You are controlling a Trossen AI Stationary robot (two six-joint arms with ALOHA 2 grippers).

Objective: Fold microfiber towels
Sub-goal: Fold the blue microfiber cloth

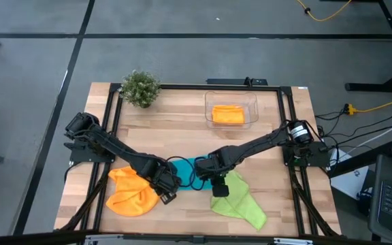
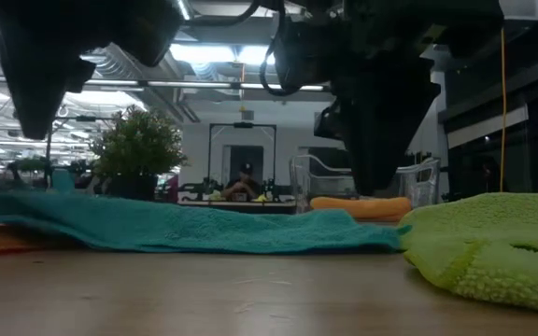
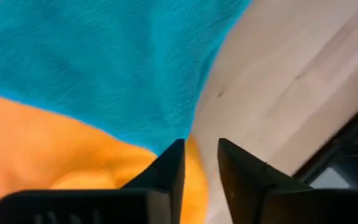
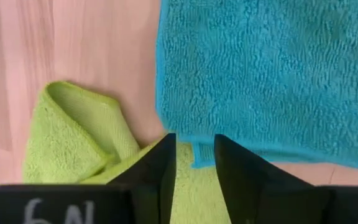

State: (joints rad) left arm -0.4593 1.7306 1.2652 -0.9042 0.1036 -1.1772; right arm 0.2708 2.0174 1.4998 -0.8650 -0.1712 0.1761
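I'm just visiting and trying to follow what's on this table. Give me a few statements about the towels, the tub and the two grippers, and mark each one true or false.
1. The teal towel lies flat between the two grippers. True.
2. The clear tub holds a lime green towel. False: a folded orange towel lies in it.
3. The left gripper has its fingers slightly apart with nothing between them. True.
4. The lime green towel is neatly folded into a square. False: it lies rumpled at the table's front edge.
5. The right gripper is clamped on the potted plant. False: it is at the teal towel's edge, slightly open and gripping nothing.
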